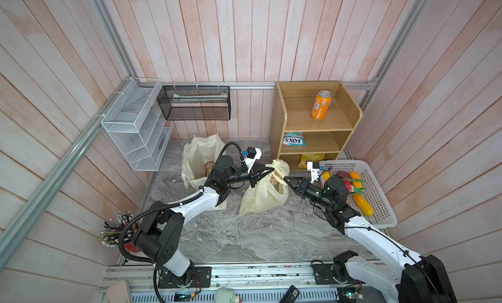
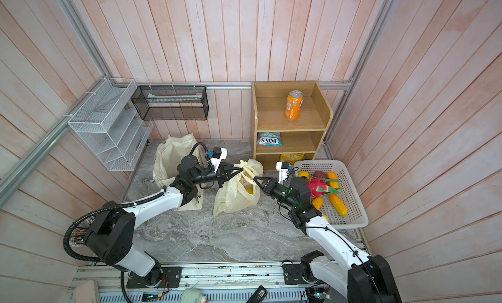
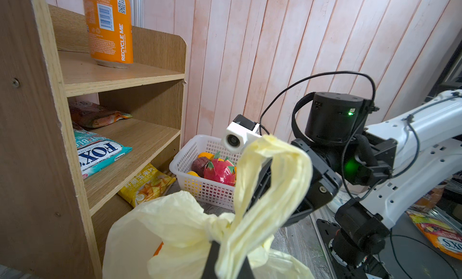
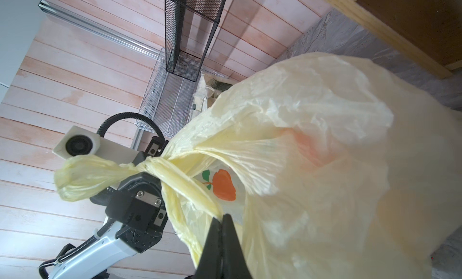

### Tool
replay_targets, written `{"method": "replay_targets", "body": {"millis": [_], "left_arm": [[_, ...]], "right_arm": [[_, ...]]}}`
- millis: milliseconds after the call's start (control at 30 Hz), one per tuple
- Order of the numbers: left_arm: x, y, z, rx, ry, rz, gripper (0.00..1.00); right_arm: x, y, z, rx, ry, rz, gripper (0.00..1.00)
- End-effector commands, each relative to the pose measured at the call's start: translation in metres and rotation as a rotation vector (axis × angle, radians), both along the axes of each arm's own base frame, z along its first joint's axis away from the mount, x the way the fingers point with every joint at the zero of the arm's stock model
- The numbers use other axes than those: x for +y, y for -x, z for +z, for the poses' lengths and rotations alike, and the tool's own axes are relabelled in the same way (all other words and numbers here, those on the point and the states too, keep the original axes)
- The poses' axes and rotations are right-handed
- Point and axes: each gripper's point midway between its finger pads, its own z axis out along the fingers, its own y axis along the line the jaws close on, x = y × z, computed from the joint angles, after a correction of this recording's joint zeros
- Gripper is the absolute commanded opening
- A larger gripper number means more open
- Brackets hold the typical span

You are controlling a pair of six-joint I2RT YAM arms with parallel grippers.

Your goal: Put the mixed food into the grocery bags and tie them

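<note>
Plastic carrier bag (image 1: 264, 199), knotted, on the table (image 1: 244, 233); left pincer (image 1: 269, 170) and right pincer (image 1: 285, 179) each clamped on its handles (image 4: 82, 175)

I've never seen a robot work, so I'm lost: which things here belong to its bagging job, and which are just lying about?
Job: plastic bag, its tied handles gripped by left gripper and right gripper; canvas tote; toy fruits in the white basket; probably the orange can and snack packets.
Lying about: pencil pot, white wire rack, black mesh tray.
</note>
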Motion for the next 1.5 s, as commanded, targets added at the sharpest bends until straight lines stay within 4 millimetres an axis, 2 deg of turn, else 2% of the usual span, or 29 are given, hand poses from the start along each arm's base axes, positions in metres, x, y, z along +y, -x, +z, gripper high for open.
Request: {"method": "replay_targets", "body": {"millis": [0,133,267,433,567,733,933,1067,1167,1300,1467], "left_arm": [[0.007,-0.011,0.029,-0.094,0.077,0.055,0.0],[0.005,-0.013,0.03,-0.092,0.076,0.055,0.0],[0.003,-0.013,0.029,-0.088,0.073,0.051,0.0],[0.002,-0.011,0.031,-0.091,0.077,0.05,0.0],[0.002,-0.009,0.033,-0.096,0.077,0.04,0.0],[0.001,-0.005,0.03,-0.095,0.064,0.022,0.0],[0.0,-0.004,0.025,-0.092,0.052,0.011,0.0],[-0.001,-0.002,0.025,-0.092,0.05,-0.002,0.0],[-0.002,-0.002,0.023,-0.09,0.044,-0.011,0.0],[-0.002,-0.001,0.022,-0.087,0.039,-0.021,0.0],[-0.003,0.001,0.02,-0.083,0.031,-0.027,0.0]], "right_arm": [[-0.001,0.01,-0.035,0.089,0.086,0.015,0.0],[0.016,0.017,-0.03,0.051,0.126,0.081,0.0],[0.035,0.018,-0.038,0.049,0.169,0.131,0.0],[0.035,0.012,-0.066,0.109,0.207,0.109,0.0],[0.032,0.01,-0.069,0.116,0.216,0.103,0.0],[0.018,0.005,-0.047,0.07,0.237,0.063,0.01],[-0.012,0.005,-0.011,0.016,0.257,-0.019,0.34],[-0.024,0.007,0.009,-0.002,0.266,-0.073,0.42],[-0.023,0.006,0.028,-0.026,0.235,-0.074,0.46],[-0.014,0.0,0.048,-0.058,0.186,-0.049,0.56],[0.003,-0.013,0.068,-0.089,0.103,0.005,0.6]]}}
